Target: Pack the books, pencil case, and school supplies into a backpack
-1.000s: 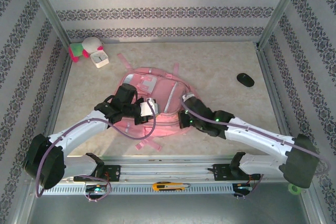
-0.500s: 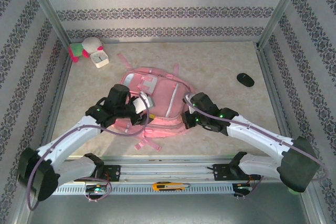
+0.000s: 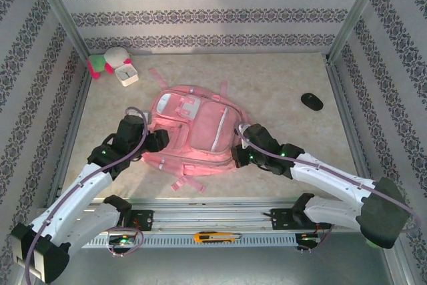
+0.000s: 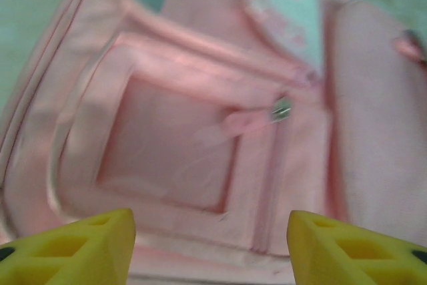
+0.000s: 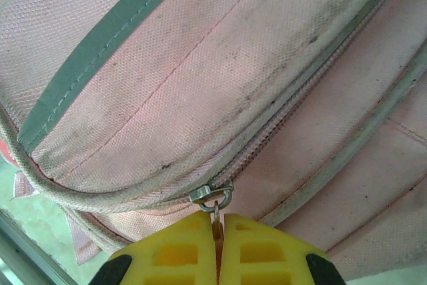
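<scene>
From above, the pink backpack (image 3: 200, 121) lay flat in the middle of the table (image 3: 280, 85), top loop toward the far wall, straps trailing off its near edge. The left gripper (image 3: 160, 139) sat at the backpack's left edge; from up here I could not tell how its jaws stood. The right gripper (image 3: 237, 155) was pressed against the backpack's near right edge, its fingers hidden under the wrist. A black oval object (image 3: 311, 101) rested well off to the right, and a white square clock (image 3: 126, 74) sat in the far left corner, just beside a plush toy (image 3: 107, 61). A yellow utility knife (image 3: 215, 237) lay on the near rail between the two bases.

On the left wrist, a blurred shot: the left gripper (image 4: 213, 251) showed two yellow fingertips (image 4: 73, 248) spread wide apart with nothing between them, hanging over the backpack (image 4: 167, 145) and its front pocket, where a pocket zipper tab (image 4: 281, 108) glinted.

On the right wrist, sharp and close: the right gripper (image 5: 217, 231) had its yellow fingers (image 5: 173, 251) pressed together, pinching the zip pull (image 5: 212, 198) that hung at the end of a zip line on the backpack (image 5: 200, 65).
</scene>
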